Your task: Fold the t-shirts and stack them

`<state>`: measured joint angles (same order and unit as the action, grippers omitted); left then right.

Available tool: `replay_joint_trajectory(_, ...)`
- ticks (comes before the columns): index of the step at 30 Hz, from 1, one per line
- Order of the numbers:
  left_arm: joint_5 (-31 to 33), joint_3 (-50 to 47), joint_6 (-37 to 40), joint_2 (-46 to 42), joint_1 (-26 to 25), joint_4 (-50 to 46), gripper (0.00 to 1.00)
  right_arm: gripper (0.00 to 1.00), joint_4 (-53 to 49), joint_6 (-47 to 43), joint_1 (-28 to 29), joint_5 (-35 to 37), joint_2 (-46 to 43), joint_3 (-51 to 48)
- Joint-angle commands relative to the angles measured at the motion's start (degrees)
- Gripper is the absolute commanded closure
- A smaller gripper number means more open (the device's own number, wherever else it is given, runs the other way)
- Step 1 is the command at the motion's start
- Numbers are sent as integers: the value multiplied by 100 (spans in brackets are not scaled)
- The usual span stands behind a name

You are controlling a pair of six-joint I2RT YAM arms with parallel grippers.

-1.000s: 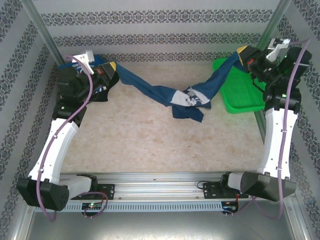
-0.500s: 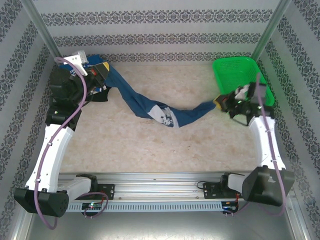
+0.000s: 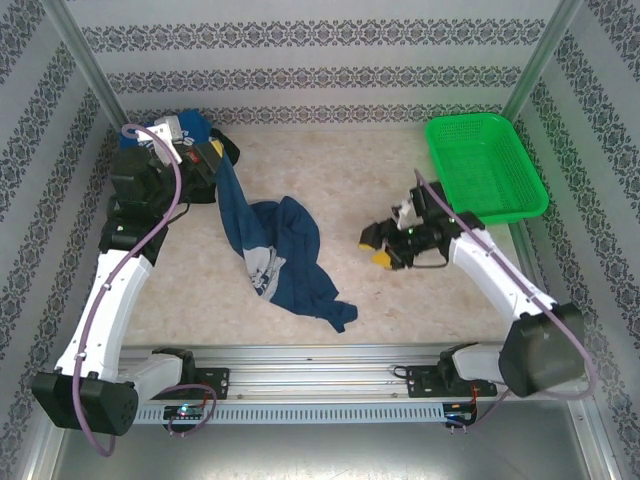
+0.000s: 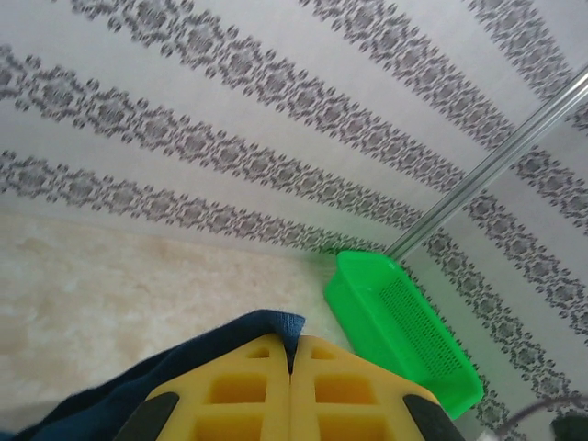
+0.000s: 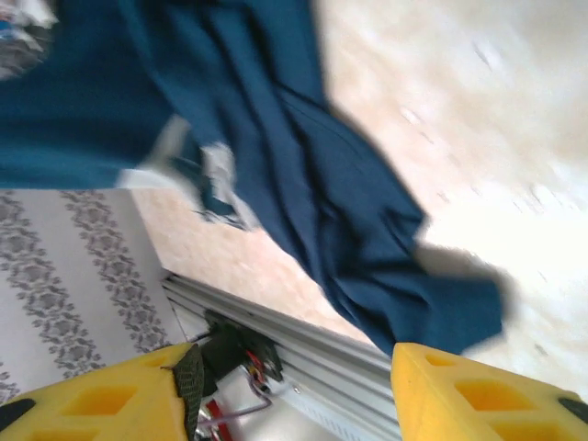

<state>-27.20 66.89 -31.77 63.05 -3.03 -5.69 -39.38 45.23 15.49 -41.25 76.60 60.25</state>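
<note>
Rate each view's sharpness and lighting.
Right wrist: heavy motion blur, the navy t-shirt smeared, the table overexposed to the right. Left wrist: crisp, the left gripper and green basket in focus. Top external: flat even light, slightly soft, no glare.

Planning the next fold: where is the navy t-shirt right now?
In the top view, the navy t-shirt hangs from the left tool, left of centre, its tail reaching toward the front rail.
</note>
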Motion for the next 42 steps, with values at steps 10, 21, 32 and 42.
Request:
replay_joint_trajectory(10, -217, -394, 198, -389, 337, -377, 100, 42, -48, -1321, 851, 904, 4497, 4398)
replay_joint_trajectory(21, -405, -479, 197, -276, 461, -434, 100, 41, -71, -1405, 1267, 804, 6744, 6691)
replay_joint_trajectory(32, -459, 238, 136, 275, 545, -37, 100, 100, 499, -1214, 680, 1276, 5163, 6880)
replay_joint_trajectory(42, -723, 1584, -227, 969, 540, 797, 100, 100, -17, -2827, 39, 1895, 2814, 5904)
